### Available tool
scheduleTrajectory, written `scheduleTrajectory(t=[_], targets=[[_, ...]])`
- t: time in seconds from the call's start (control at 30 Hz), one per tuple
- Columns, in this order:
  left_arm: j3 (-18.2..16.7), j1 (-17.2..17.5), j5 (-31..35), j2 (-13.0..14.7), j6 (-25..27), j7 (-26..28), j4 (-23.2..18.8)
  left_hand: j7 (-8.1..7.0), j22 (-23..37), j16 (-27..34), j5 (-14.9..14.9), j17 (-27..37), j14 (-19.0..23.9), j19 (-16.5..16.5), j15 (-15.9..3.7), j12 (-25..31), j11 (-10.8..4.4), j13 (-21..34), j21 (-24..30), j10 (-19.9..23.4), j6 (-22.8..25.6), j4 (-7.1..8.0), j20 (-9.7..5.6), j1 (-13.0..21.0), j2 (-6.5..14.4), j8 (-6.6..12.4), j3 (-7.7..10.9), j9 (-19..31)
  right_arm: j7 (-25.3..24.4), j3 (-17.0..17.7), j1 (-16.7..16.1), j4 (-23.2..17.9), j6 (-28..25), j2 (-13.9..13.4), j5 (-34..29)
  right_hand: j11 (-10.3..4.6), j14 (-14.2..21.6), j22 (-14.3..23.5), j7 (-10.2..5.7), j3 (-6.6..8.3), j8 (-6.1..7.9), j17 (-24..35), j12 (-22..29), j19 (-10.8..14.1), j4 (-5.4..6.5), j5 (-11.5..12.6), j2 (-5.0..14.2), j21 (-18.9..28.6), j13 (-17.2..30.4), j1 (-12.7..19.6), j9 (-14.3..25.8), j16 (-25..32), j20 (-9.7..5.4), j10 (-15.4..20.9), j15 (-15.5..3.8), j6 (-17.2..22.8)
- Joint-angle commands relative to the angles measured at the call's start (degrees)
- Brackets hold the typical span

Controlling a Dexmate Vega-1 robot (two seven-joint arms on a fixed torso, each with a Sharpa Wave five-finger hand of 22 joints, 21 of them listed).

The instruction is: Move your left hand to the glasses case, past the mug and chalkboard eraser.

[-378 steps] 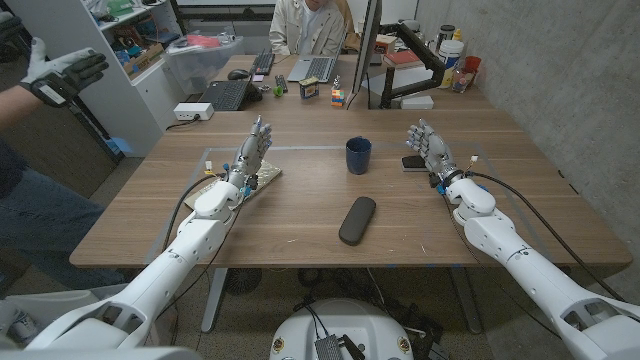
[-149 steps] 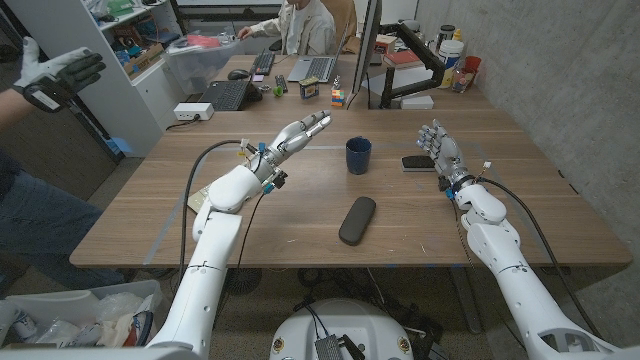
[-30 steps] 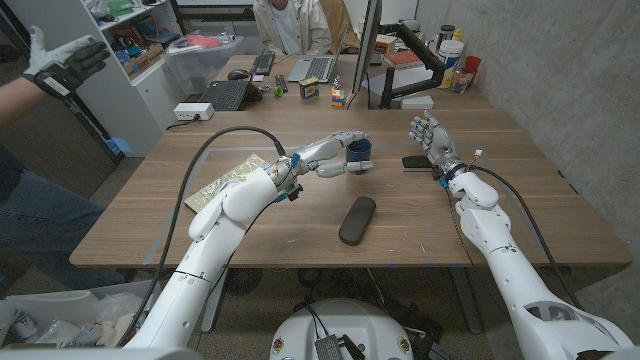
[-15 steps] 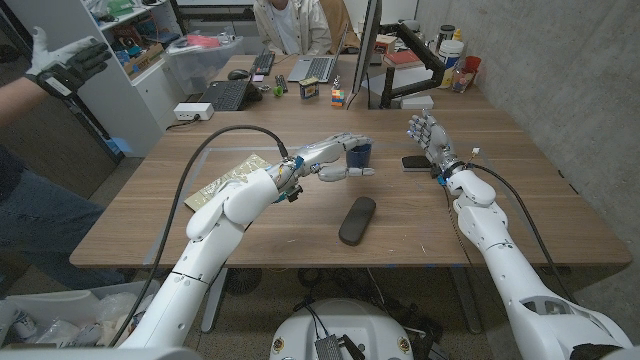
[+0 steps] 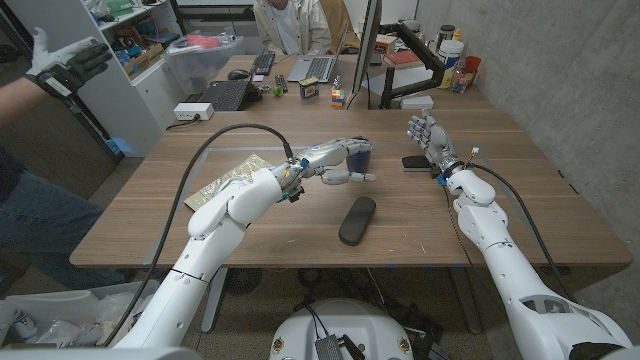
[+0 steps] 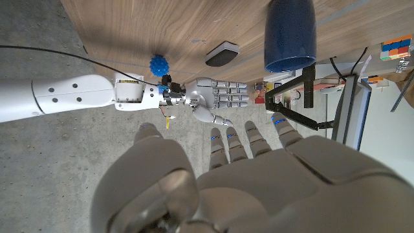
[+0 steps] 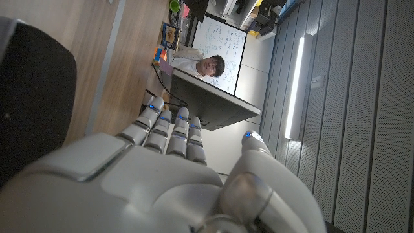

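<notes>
Moved a touch toward 6 o'clock since half a second ago: left hand (image 5: pixel 341 163), fingers spread and holding nothing, hovering in front of the blue mug (image 5: pixel 359 151) and just beyond the far end of the black glasses case (image 5: pixel 357 220). Case lying at the 6 o'clock side of the mug, untouched. Right hand (image 5: pixel 428 138) raised, fingers apart and empty, beside a small dark eraser (image 5: pixel 414 161) at its 9 o'clock side. Unmoved: mug, case, eraser.
</notes>
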Motion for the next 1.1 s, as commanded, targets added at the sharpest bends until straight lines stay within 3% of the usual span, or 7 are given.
scheduleTrajectory(t=[0.03, 0.43, 1.1], targets=[[2.2, -1.7, 2.2, 1.3, 0.6, -1.4, 0.6, 0.27, 0.2, 0.2, 0.0, 0.1, 0.0, -0.3, 0.12, 0.2, -0.25, 0.3, 0.1, 0.3, 0.5, -0.56, 0.25, 0.9, 0.1, 0.21, -0.24, 0.3, 0.0, 0.4, -0.1, -0.3, -0.3, -0.1, -0.2, 0.32, -0.2, 0.3, -0.31, -0.04, -0.19, 0.2, 0.0, 0.5, -0.1, 0.3, 0.18, -0.3, 0.2, 0.0, 0.3, -0.2, 0.18, 0.3, 0.42, 0.3], [3.6, -2.0, 4.5, 2.0, 1.0, -1.0, 0.2, 0.33, 0.2, -0.1, 0.0, 0.1, -0.2, -1.1, 0.26, 0.0, -0.12, 0.3, -0.3, 0.0, 0.2, -0.84, -0.65, 1.5, 0.0, -0.12, -0.34, 0.3, 0.2, 0.5, 0.4, 0.6, 0.3, 0.3, -0.1, 0.62, -0.3, 0.3, -0.05, -0.12, -0.18, 0.2, 0.0, 0.5, -0.13, 0.3, 0.18, -0.6, 0.2, -0.1, 0.3, -0.2, 0.1, 0.2, 0.51, 0.3], [5.4, -1.1, 6.0, 2.2, 2.3, -0.4, 1.1, 0.41, 0.2, -0.2, 0.0, 0.1, -0.3, -1.5, 0.3, -0.2, -0.12, 0.3, -0.6, -0.3, 0.0, -0.99, -0.69, 1.9, 0.1, -0.36, -0.43, 0.3, 0.6, 0.5, 1.0, 1.7, 1.3, 0.7, -0.3, 0.53, -0.4, 0.3, -0.11, -0.2, -0.16, 0.2, 0.0, 0.6, -0.16, 0.3, 0.25, -1.0, 0.2, -0.2, 0.3, -0.2, 0.1, 0.2, 0.56, 0.4]])
